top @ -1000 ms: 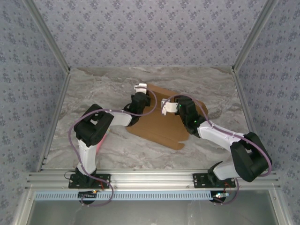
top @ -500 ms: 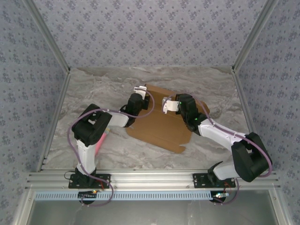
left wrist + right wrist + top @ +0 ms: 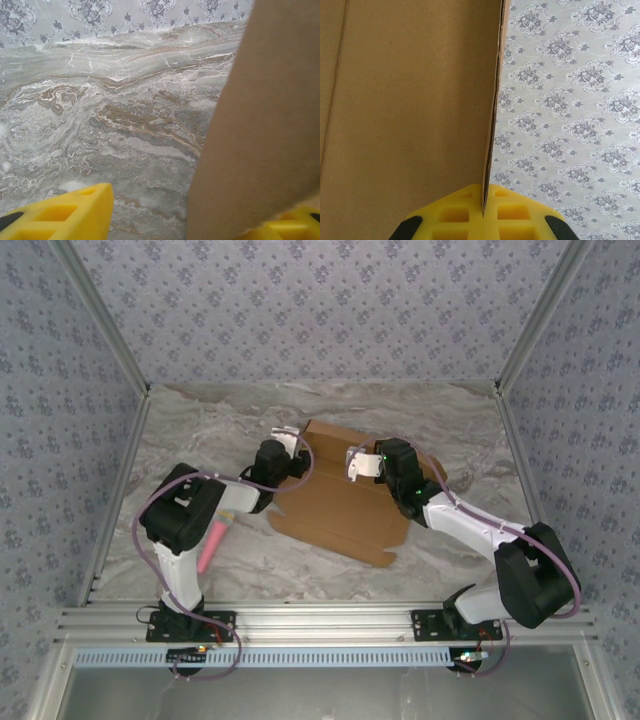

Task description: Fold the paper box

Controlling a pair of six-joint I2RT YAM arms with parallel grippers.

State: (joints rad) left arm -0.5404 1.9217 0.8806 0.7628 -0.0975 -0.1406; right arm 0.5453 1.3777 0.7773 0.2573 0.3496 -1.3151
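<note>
At the far left a pink stick (image 3: 212, 545) is lying on the table (image 3: 190, 430), apart from the work, and is best left alone. Next to the right, the left gripper (image 3: 287, 440) is being held at the left edge of the box (image 3: 340, 502) with its jaws standing well apart. In its wrist view a brown flap is passing between the yellow fingers (image 3: 65, 212) without being pinched, so nothing is being gripped there. The box, a flat brown sheet, is lying mid-table between the two arms, and its far part appears to be lifted. Further right, a cardboard edge is being clamped between the closed pads of the right gripper (image 3: 483, 205). The step is judged to be the raising of a panel along its crease. For this the right hold is best being maintained firmly, while the left jaws are being seated deeper over the flap before closing. The two arms should be moved together, since so light a sheet is likely to slide on the smooth table
</note>
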